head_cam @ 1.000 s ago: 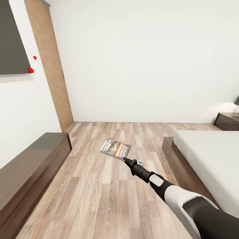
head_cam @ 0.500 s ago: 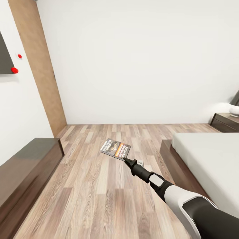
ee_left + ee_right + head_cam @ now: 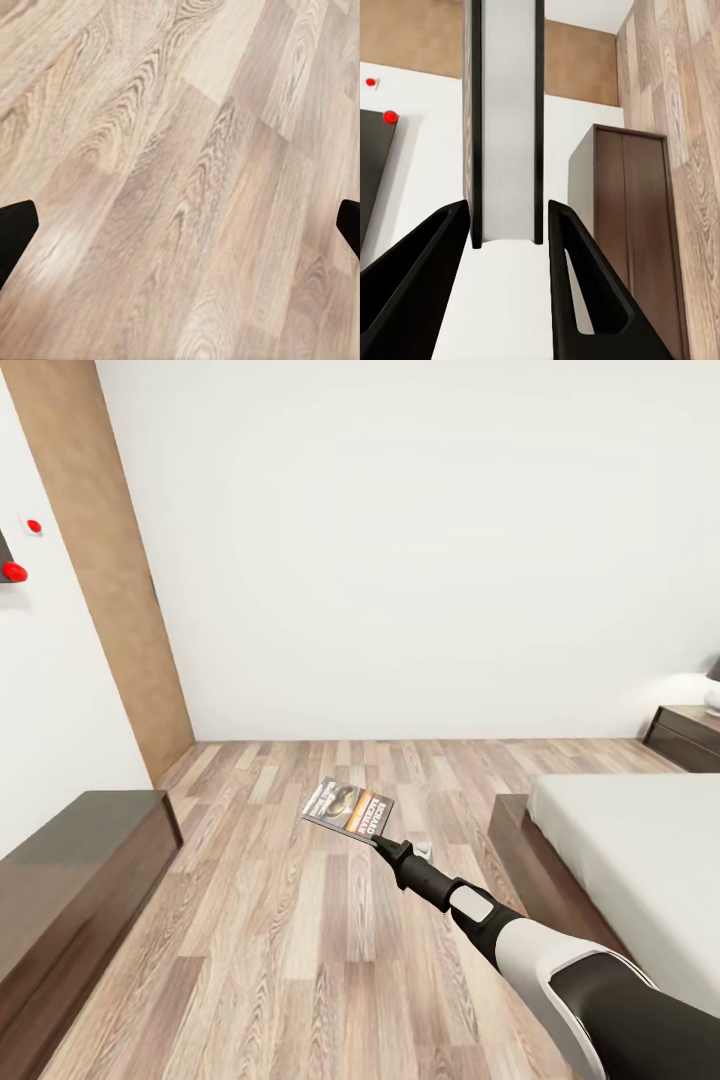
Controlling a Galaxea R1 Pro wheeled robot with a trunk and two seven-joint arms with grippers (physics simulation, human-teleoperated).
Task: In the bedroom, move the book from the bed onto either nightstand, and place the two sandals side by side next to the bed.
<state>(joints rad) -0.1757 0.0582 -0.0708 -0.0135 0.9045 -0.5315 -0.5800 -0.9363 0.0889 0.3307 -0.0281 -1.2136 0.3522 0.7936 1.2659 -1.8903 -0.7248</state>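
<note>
My right gripper (image 3: pixel 378 841) is shut on the book (image 3: pixel 348 808), holding it by one edge out over the wood floor. The cover shows a grey picture and an orange band. In the right wrist view the book's (image 3: pixel 506 120) thin edge stands between the two black fingers (image 3: pixel 442 255). The bed (image 3: pixel 630 840), a dark frame with a light-grey mattress, lies at the right. A dark nightstand (image 3: pixel 688 735) stands beyond it by the far wall. My left gripper (image 3: pixel 180 225) is open over bare floor. The sandals are out of view.
A long low dark-brown cabinet (image 3: pixel 70 880) runs along the left wall. A tall wood panel (image 3: pixel 105 570) stands in the left corner. Wood-plank floor (image 3: pixel 290 920) stretches between cabinet and bed up to the white far wall. A lamp base (image 3: pixel 712 697) sits on the nightstand.
The whole view has shifted: the wood panel and wall-mounted dark panel slid left, so the camera moved. The right arm holds the book in the same pose.
</note>
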